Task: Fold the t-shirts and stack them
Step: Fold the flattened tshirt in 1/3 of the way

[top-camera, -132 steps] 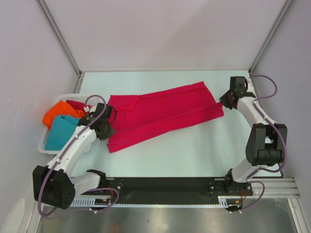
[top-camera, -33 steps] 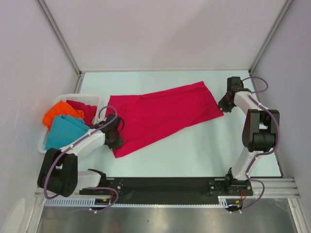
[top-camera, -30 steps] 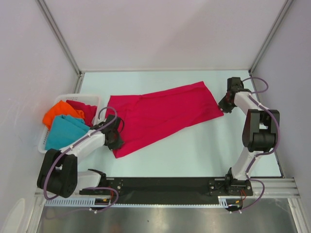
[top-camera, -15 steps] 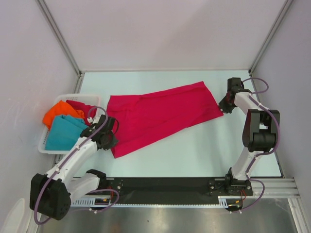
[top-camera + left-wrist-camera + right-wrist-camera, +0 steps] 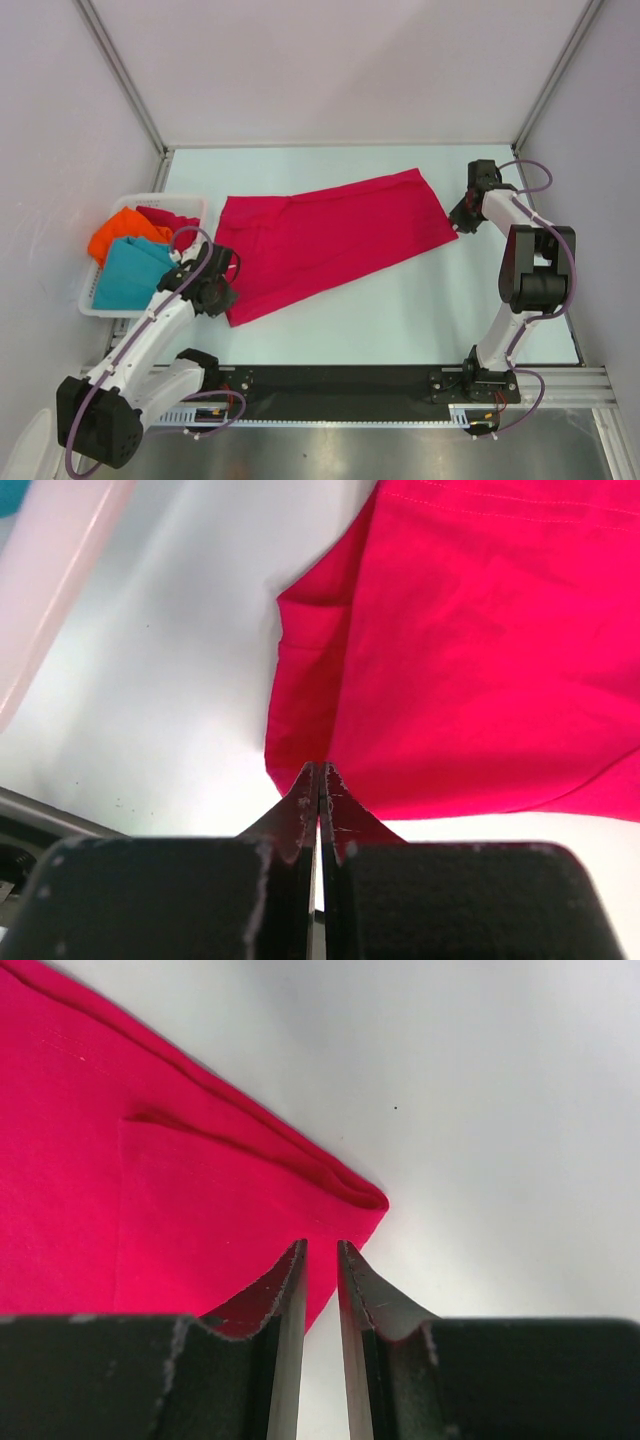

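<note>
One crimson t-shirt (image 5: 330,235) on bench (image 5: 400,300) | left jaws pressed together at its corner | right jaws nearly together, pinch unclear

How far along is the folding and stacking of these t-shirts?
Nothing is stacked yet. One crimson t-shirt is out and lies spread on the table. The left gripper is shut on its near corner, and the right gripper sits at its near-right corner, grip unclear. The orange t-shirt, teal t-shirt and second crimson t-shirt lie bunched in the basket.
</note>
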Available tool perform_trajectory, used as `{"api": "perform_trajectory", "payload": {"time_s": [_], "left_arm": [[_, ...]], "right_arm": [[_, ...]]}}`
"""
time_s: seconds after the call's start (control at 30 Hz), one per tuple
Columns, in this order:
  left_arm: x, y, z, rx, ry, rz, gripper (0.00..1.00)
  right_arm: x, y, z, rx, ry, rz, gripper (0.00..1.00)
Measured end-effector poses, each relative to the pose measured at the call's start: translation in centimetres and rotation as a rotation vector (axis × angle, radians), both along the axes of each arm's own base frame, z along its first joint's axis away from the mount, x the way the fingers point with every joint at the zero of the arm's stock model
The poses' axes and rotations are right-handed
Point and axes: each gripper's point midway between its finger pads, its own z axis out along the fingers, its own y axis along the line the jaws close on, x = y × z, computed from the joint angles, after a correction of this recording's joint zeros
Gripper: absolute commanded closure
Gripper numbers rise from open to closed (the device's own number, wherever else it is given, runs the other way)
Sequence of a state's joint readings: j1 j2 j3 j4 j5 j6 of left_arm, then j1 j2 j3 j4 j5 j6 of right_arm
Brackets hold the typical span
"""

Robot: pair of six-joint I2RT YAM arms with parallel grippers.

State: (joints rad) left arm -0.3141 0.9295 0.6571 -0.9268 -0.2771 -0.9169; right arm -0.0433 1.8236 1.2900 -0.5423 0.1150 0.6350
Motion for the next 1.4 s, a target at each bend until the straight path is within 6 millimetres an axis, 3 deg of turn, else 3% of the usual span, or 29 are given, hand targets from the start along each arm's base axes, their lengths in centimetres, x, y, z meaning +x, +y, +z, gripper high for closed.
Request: {"api": "perform_trajectory", "payload": {"time_s": [0.13, 0.23, 0.57, 0.9, 1.03, 1.4], "left_arm": [[-0.1, 0.0, -0.3, 0.006, 0.024, -0.004, 0.63], [-0.2, -0.1, -0.5, 0.006, 0.038, -0.013, 0.53], [-0.2, -0.3, -0.4, -0.005, 0.04, -0.018, 0.52], [0.5, -0.5, 0.3, -0.01, 0.013, -0.027, 0.52], [0.7, -0.6, 0.5, -0.01, 0.007, -0.034, 0.52], [1.6, -1.3, 1.3, -0.032, -0.02, -0.067, 0.52]], "right_arm": [[0.0, 0.0, 0.0, 0.0, 0.0, 0.001, 0.76], [0.0, 0.0, 0.0, 0.0, 0.0, 0.001, 0.76], [0.2, 0.2, -0.6, 0.0, 0.015, 0.005, 0.76], [3.0, 0.2, -2.6, -0.007, 0.041, 0.007, 0.77], [2.7, 0.2, -3.6, -0.008, 0.067, 0.006, 0.78], [2.2, -0.6, -3.9, 0.004, 0.019, -0.075, 0.81]]}}
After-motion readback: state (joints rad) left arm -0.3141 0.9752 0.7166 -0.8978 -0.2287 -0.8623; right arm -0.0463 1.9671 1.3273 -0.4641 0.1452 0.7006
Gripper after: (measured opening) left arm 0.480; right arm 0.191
